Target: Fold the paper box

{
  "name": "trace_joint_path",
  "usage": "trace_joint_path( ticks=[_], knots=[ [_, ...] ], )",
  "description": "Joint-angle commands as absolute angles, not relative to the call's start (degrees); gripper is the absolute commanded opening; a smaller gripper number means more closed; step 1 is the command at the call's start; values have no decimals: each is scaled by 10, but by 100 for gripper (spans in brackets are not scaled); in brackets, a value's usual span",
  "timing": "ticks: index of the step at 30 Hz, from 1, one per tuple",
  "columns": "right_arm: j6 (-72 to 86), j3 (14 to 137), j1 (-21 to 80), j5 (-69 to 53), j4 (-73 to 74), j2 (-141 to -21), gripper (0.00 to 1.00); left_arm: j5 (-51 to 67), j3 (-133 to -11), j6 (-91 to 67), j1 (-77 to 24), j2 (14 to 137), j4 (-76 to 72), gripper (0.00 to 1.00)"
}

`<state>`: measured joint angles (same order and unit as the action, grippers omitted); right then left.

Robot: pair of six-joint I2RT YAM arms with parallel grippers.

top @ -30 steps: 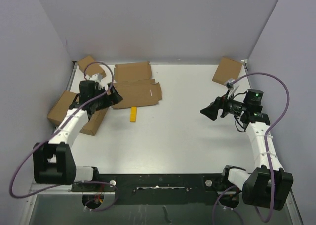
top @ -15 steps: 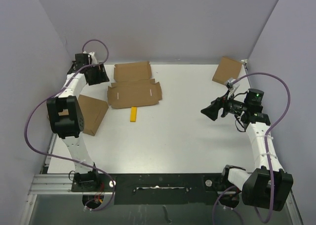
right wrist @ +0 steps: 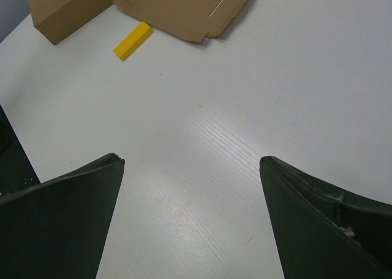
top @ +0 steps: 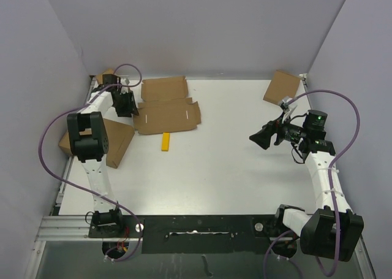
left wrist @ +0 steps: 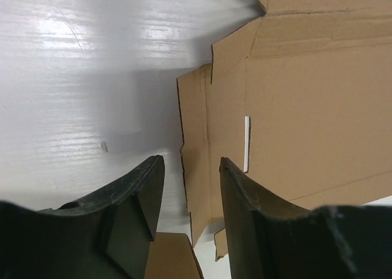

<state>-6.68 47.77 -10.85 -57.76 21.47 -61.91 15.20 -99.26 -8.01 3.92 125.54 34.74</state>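
The paper box (top: 166, 107) lies flat and unfolded at the back left of the table, brown cardboard with a white slit; it also shows in the left wrist view (left wrist: 294, 89) and the right wrist view (right wrist: 184, 6). My left gripper (top: 127, 104) hovers at the box's left edge. Its fingers (left wrist: 192, 162) stand partly apart, with the edge flap lying below the gap and nothing pinched. My right gripper (top: 256, 138) hangs wide open over bare table at the right (right wrist: 191, 160), far from the box.
A small yellow block (top: 165, 141) lies just in front of the paper box. A folded cardboard box (top: 113, 141) sits at the left edge under the left arm, another (top: 282, 87) at the back right, and a third (top: 107, 76) in the back left corner.
The left arm swung toward the back left and has come down to the box's left edge, its jaws narrowing. The right arm has not moved.
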Motion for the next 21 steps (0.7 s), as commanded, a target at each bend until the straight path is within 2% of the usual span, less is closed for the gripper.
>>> trace_joint_path(
  ticks=[1, 9, 13, 21],
  knots=[
    [-74, 493, -110, -577, 193, -614, 98, 160, -1025, -68, 40, 1281, 350, 39],
    [-75, 493, -110, -576, 194, -614, 98, 193, -1026, -87, 32, 1293, 352, 13],
    [-75, 493, -109, -573, 194, -614, 98, 201, -1013, -107, 20, 1262, 342, 6],
    [-76, 494, -101, -566, 196, -614, 98, 183, -893, -206, -11, 1156, 284, 0]
  ],
)
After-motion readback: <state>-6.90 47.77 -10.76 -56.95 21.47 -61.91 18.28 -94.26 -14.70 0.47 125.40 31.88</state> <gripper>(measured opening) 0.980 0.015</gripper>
